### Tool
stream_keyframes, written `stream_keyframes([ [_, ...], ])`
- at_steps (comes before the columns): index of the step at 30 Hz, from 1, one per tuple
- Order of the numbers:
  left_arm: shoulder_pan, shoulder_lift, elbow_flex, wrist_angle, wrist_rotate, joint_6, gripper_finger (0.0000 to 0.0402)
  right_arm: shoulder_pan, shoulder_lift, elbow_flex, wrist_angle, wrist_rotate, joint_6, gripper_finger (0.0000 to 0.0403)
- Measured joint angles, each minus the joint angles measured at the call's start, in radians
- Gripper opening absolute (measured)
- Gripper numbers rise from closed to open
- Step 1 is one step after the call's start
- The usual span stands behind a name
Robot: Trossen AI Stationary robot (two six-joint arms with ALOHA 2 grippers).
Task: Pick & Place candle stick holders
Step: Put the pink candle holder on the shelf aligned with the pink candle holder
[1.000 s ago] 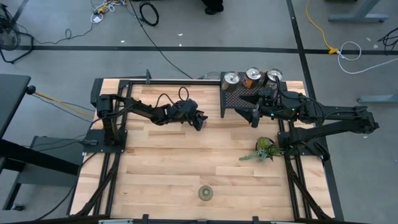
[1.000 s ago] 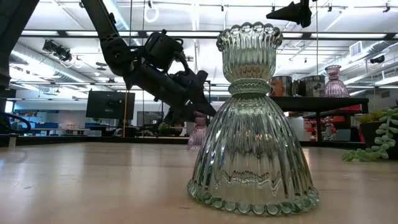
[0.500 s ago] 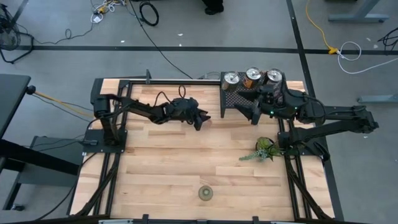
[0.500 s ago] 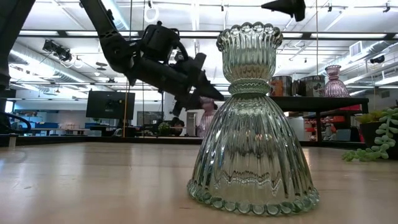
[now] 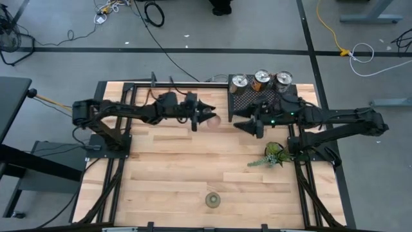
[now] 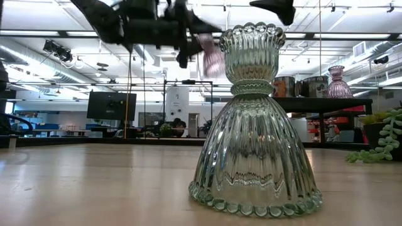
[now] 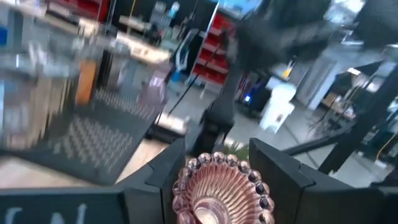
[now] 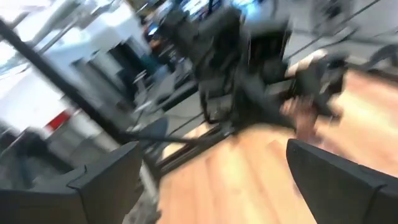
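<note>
On the wooden desk [image 5: 193,167], my left claw [image 5: 205,118] grips a pink glass candle stick holder [image 7: 222,190] aloft, just left of the black mesh rack [image 5: 248,98]. My right claw [image 5: 241,124] hangs wide open and empty beside that rack, where three drink cans [image 5: 261,80] stand along its far edge; the green holder [image 5: 213,200] sits well apart, near the desk's front edge.

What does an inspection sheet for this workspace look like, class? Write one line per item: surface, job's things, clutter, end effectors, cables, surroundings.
Surface: wooden table, black frame.
Job's things: pink glass holder in the left end effector; green glass holder standing alone on the table.
Clutter: leafy plant sprig; three drink cans on the black mesh rack.
End effectors: left shut on the pink glass holder, raised; right end effector open, empty, facing it.
Cables: black floor cable, yellow cable.
Surroundings: grey floor; people: someone in the background.
</note>
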Motion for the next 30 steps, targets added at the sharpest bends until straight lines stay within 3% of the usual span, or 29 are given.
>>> stream_keyframes([
  [5,0.0,-0.098,0.0,-0.003,-0.003,0.009,0.0166,0.001,0.059,0.0,0.038,-0.093,0.0,0.0396],
  [12,-0.002,-0.16,0.0,-0.012,0.084,0.0,0.0186,-0.001,0.128,0.0,0.07,0.053,-0.035,0.0396],
  [18,-0.019,-0.161,0.001,-0.029,0.099,-0.015,0.0128,-0.005,0.199,0.0,0.079,0.124,-0.051,0.0396],
  [25,-0.016,-0.16,0.001,-0.106,0.082,-0.014,0.0066,-0.006,0.248,0.0,0.012,0.106,-0.053,0.0396],
  [30,-0.015,-0.174,0.0,-0.357,0.076,0.03,0.0047,-0.006,0.251,0.0,0.01,0.106,-0.053,0.0396],
])
